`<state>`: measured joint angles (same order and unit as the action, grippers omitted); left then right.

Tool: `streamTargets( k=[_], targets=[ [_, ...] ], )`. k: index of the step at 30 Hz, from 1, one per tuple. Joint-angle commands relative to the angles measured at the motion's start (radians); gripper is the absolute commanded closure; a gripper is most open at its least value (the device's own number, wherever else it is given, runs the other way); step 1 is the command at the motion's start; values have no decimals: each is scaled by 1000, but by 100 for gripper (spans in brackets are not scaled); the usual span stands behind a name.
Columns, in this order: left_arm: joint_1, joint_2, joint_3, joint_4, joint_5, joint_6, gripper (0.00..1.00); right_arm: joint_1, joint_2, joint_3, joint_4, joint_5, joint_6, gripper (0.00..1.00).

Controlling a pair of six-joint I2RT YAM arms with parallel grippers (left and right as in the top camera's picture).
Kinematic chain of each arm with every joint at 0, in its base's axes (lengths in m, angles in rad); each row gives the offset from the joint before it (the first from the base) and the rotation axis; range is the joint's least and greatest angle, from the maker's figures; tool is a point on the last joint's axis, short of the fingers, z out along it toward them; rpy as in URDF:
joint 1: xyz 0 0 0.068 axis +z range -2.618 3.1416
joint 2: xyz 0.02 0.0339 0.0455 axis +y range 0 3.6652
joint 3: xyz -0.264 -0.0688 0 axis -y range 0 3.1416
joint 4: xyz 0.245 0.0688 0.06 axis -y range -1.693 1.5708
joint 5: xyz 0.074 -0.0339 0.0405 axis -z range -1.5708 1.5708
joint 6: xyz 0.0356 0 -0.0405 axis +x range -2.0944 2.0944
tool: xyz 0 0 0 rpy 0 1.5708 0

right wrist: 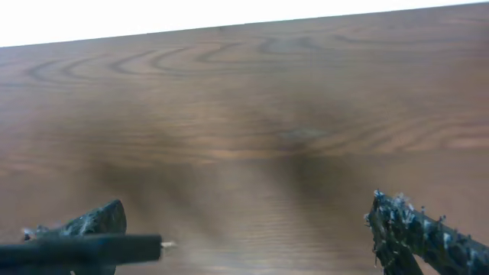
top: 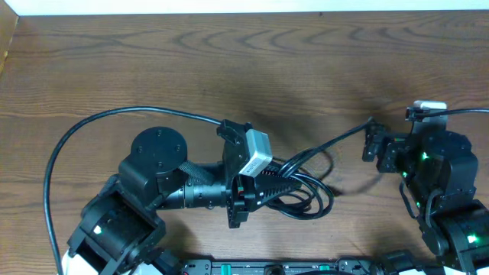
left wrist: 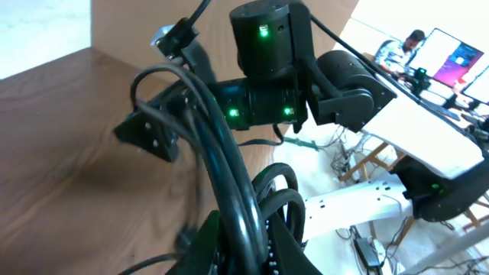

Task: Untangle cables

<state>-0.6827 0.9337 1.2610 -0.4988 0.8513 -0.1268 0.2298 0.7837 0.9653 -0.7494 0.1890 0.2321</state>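
Observation:
The cables (top: 307, 200) are thin black loops bunched in the air above the wooden table (top: 229, 61) at centre front. My left gripper (top: 281, 188) points right and is shut on the bunch; the left wrist view shows several cable strands (left wrist: 229, 156) pinched between its jaws (left wrist: 256, 248). One strand (top: 336, 139) runs up and right to my right gripper (top: 372, 145). In the right wrist view the right gripper (right wrist: 252, 233) is wide open, and a cable plug end (right wrist: 92, 246) lies beside its left finger, not clamped.
The left arm's own thick black cable (top: 99, 118) arcs over the table's left side. The right arm's body (left wrist: 263, 99) stands close behind the bunch in the left wrist view. The table's far edge (top: 229, 14) meets a white wall.

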Motion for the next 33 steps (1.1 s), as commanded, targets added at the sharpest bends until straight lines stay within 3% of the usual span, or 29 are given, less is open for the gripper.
streamTargets(
  k=[1,7,19,29,33],
  targets=[
    [-3,-19,39,-10,-44,-33,93,-23,2,-12,-4,75,22,1],
    [-3,-19,39,-58,-190,-111,92,-34,2,-12,-16,11,9,2],
    [-3,-2,39,-61,-499,-353,92,-34,2,-12,-156,-547,-327,1],
    [-3,16,39,-70,-505,-322,92,-34,-3,-11,-34,-912,-352,4],
    [-3,21,39,-70,-505,-307,92,-34,-8,-11,60,-1006,-277,5]
  ],
)
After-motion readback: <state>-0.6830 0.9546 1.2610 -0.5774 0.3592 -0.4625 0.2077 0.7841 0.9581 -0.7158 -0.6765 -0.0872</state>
